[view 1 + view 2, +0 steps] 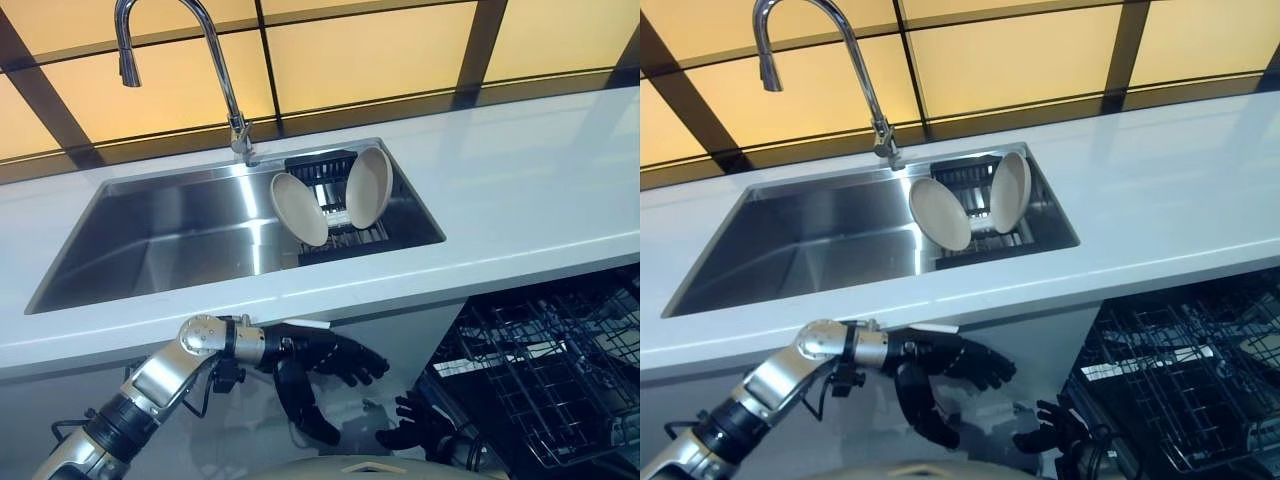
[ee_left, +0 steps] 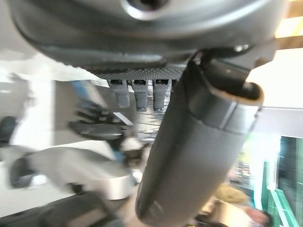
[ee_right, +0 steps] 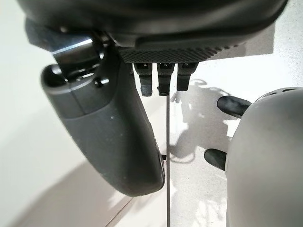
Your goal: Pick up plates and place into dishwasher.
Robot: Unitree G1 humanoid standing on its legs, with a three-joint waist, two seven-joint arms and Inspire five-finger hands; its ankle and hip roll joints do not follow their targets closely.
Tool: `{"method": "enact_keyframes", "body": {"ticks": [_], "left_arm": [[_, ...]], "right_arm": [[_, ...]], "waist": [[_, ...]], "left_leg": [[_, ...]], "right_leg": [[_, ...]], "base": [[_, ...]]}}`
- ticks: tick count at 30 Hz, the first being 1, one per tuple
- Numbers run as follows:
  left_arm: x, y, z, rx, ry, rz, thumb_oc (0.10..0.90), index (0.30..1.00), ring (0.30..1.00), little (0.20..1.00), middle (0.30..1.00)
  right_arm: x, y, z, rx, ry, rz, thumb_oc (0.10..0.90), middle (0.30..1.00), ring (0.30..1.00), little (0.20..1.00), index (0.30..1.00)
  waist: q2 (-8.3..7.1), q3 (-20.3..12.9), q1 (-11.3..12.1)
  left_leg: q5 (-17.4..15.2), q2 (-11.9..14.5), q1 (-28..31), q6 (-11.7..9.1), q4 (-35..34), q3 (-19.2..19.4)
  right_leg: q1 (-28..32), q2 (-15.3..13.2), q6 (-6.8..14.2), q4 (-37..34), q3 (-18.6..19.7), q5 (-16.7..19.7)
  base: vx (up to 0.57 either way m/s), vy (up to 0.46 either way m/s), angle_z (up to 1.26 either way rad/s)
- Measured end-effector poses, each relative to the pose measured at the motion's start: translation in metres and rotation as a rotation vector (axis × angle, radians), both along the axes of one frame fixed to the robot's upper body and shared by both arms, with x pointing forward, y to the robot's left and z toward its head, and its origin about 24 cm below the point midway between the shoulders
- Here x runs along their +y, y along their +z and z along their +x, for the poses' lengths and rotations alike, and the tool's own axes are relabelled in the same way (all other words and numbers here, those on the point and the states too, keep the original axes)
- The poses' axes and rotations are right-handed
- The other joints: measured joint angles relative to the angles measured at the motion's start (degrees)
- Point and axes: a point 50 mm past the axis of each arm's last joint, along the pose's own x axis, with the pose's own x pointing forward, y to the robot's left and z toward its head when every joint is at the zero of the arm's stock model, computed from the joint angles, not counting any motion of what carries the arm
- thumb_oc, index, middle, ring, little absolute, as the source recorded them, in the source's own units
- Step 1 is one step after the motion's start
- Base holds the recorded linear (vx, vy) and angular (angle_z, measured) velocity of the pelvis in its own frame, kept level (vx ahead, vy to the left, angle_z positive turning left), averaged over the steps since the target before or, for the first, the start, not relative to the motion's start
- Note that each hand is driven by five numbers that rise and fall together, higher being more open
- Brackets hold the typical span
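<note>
Two beige plates stand on edge in a black wire rack (image 1: 322,172) at the right end of the sink: one (image 1: 298,208) leans left, the other (image 1: 368,187) leans right. My left hand (image 1: 322,360) hangs below the counter's front edge, in front of the white cabinet, open and holding nothing; its thumb (image 2: 199,142) points down. My right hand (image 1: 412,426) is lower still, near the dishwasher's left side, with its fingers spread and nothing in it. Its thumb (image 3: 109,137) looms in the right wrist view. The dishwasher's lower rack (image 1: 560,370) is pulled out at the lower right.
A steel sink (image 1: 170,235) is set in the white countertop (image 1: 540,190), with a tall curved faucet (image 1: 215,50) behind it. The counter's front edge is behind both hands. The dishwasher rack holds dark wire tines.
</note>
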Motion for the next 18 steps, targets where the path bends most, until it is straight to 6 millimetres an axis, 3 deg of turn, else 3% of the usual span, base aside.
{"method": "enact_keyframes", "body": {"ticks": [10, 18], "left_arm": [[0.002, 0.052, 0.009, 0.052, 0.048, -0.412, 0.8, 0.9, 0.9, 0.9, 0.9], [0.038, 0.107, 0.035, -0.279, 0.424, -0.589, 0.8, 0.9, 0.9, 0.9, 0.9]], "right_arm": [[0.002, 0.0, -0.001, -0.013, -0.018, -0.004, 0.8, 0.9, 0.9, 0.9, 0.9], [0.009, -0.002, -0.002, -0.013, -0.03, 0.003, 0.8, 0.9, 0.9, 0.9, 0.9]], "waist": [[0.0, -0.1, 0.1], [-0.02, -0.4, 0.3]], "left_leg": [[0.2, -0.1, 0.0, 0.0, 0.0, -0.6], [0.3, 0.0, 0.0, -0.1, 0.0, -0.8]], "right_leg": [[0.2, -0.1, 0.0, 0.0, -0.7, 0.0], [0.3, -0.1, 0.0, 0.0, -1.0, 0.0]], "base": [[0.0, -0.009, 0.02], [0.0, -0.002, 0.0]]}}
